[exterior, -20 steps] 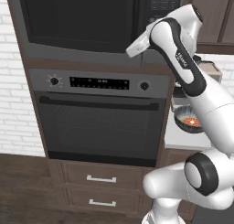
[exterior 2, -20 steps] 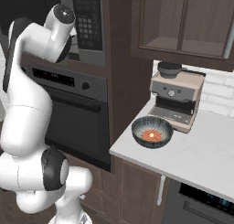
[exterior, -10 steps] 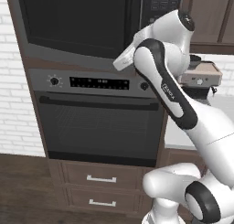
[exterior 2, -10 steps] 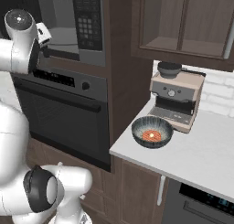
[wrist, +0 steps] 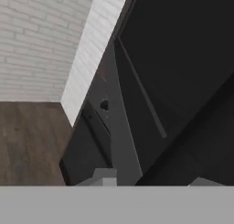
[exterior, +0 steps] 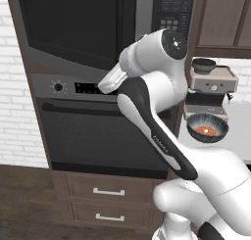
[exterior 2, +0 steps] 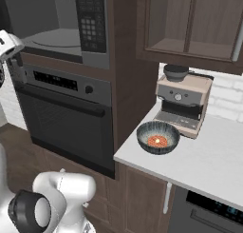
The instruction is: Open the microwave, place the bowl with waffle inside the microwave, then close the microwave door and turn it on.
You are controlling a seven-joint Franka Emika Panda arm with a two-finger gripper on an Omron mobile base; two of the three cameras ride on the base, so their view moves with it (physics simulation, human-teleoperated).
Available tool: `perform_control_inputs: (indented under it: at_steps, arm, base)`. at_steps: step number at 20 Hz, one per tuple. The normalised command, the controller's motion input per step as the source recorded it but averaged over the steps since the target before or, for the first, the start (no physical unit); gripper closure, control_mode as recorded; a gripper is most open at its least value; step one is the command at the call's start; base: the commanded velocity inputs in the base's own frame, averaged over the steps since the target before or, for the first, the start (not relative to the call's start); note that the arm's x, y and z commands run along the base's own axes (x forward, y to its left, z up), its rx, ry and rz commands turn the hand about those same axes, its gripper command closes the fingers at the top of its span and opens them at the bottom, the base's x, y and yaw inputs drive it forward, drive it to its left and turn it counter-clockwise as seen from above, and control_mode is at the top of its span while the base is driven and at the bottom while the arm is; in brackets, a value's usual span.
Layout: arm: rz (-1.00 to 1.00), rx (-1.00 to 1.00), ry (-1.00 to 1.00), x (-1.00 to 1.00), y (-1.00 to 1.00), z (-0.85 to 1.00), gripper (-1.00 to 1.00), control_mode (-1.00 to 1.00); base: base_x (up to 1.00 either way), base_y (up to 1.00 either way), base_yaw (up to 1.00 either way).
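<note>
The microwave (exterior 2: 71,27) stands open, and its grey inside with the round glass turntable (exterior 2: 50,37) shows beside the keypad (exterior 2: 92,23). The microwave door (exterior: 73,23) is swung out to the left, its dark glass (wrist: 183,58) close in front of the hand. My gripper (wrist: 153,177) is open at the door's lower edge, its fingertips (wrist: 105,175) far apart with nothing seen held. The white hand (exterior 2: 8,44) sits at the left edge of the right base view. The striped bowl (exterior: 207,127) (exterior 2: 158,137) with orange-red food rests on the counter, well right of the gripper.
The wall oven (exterior: 88,131) (exterior 2: 61,118) with knobs and bar handle sits under the microwave. A beige espresso machine (exterior 2: 182,101) with a dark cup (exterior 2: 175,71) stands behind the bowl on the white counter (exterior 2: 213,160). Brick wall (wrist: 41,40) and wood floor lie left.
The arm has swung left across the microwave front, and the hand went from near the keypad to the far left. The door came open with it, so the turntable now shows.
</note>
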Motion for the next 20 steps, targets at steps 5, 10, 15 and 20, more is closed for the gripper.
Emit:
perform_control_inputs:
  at_steps: [5,10,15,20]
  arm:
    - [0.01,-0.3,0.02,-0.33,1.0,-0.52,1.0,-1.0]
    - [0.08,-0.32,0.0,-0.5,1.0,-0.74,1.0,-1.0]
    - [0.08,-0.08,-0.22,-1.0,0.35,-0.91,-1.0,-1.0]
    - [0.0,0.06,-0.33,-1.0,-0.05,-0.75,-1.0,-1.0]
  base:
    - [0.0,0.0,0.0]
    - [0.0,0.0,0.0]
    - [0.0,0.0,0.0]
    - [0.0,0.0,0.0]
